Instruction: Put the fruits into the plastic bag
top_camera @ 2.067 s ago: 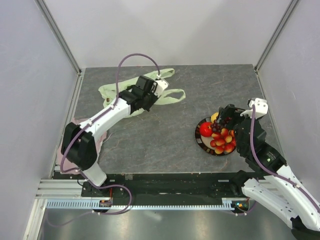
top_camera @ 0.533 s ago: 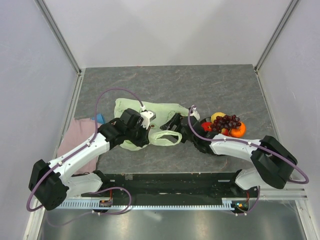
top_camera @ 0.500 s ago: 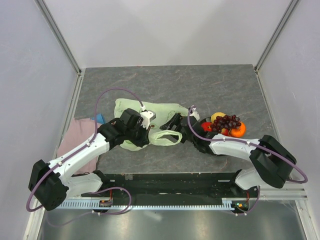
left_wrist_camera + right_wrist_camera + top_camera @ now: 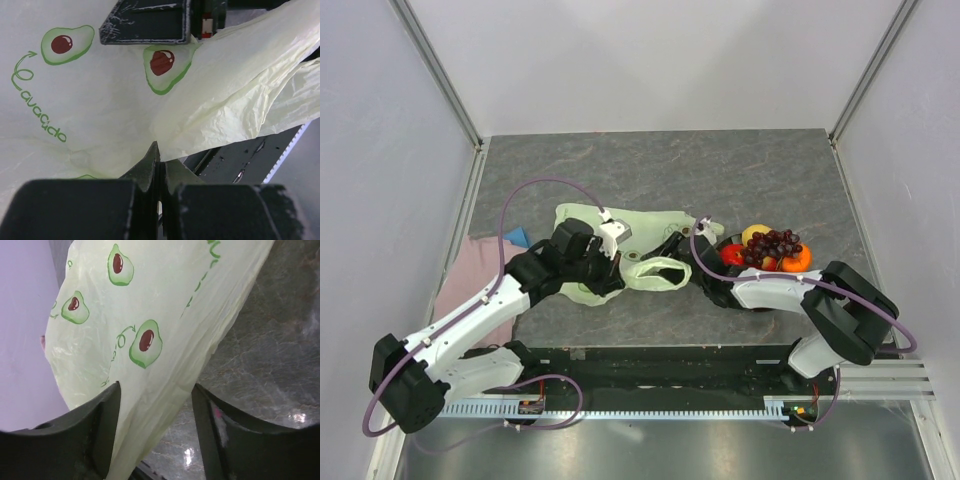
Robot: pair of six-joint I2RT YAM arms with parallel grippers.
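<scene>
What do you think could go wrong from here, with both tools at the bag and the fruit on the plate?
The left tool looks shut on a thin fold of the pale yellow-green plastic bag; pulling could tear the film or let it slip out. The right tool is open astride the bag's edge; closing might pinch both layers, keeping the mouth shut. The dark purple grape bunch sits right beside the right arm; a swing could scatter it.

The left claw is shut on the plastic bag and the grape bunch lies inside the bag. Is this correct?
Not quite: the left claw is shut on the plastic bag, but the grape bunch lies outside it, beside the orange. The top external view shows this.
</scene>
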